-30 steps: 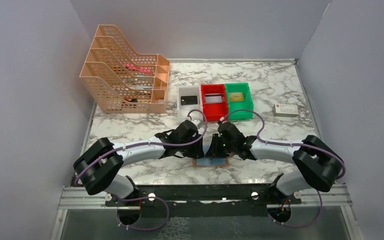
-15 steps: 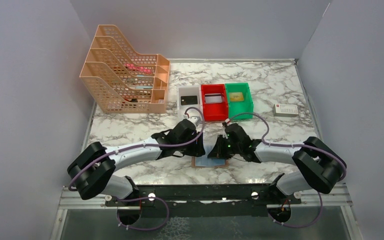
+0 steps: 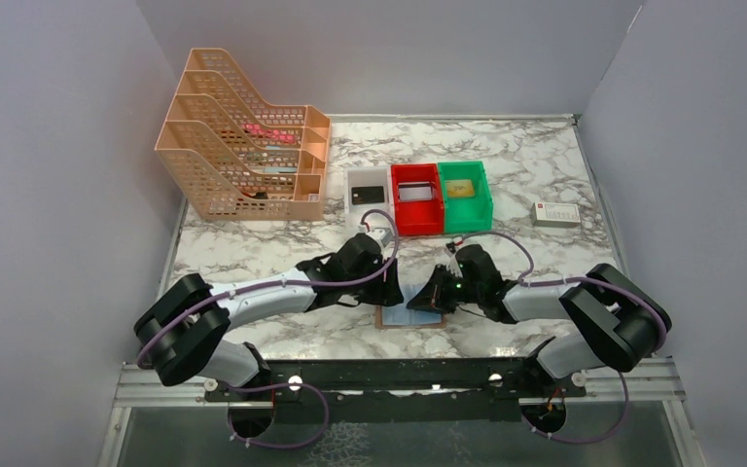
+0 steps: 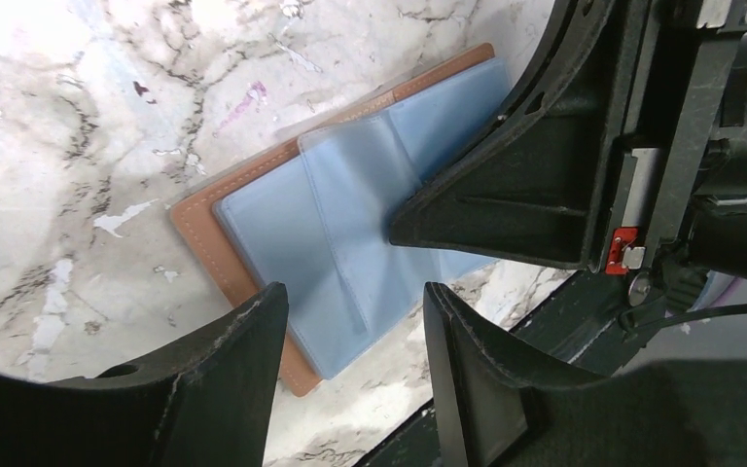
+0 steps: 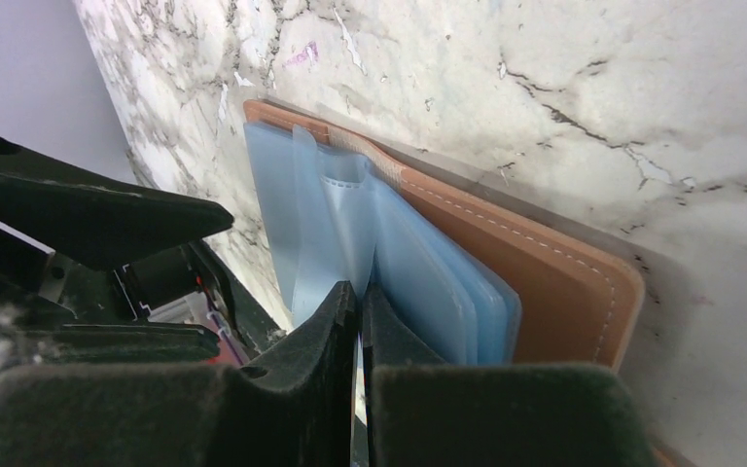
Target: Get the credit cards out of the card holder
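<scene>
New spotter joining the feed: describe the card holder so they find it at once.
On the marble table, look near the front edge, at the centre. The card holder lies open there: tan-brown leather border, pale blue sleeves, unlike the white, red and green bins farther back.

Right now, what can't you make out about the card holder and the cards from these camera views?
- Right wrist view: whether the right gripper pinches a card or only a pale blue sleeve of the card holder; its shut fingers cover the spot.
- Left wrist view: the card holder's right part, behind the right gripper's finger.
- Top view: what lies in the red bin and green bin, too small.
</scene>
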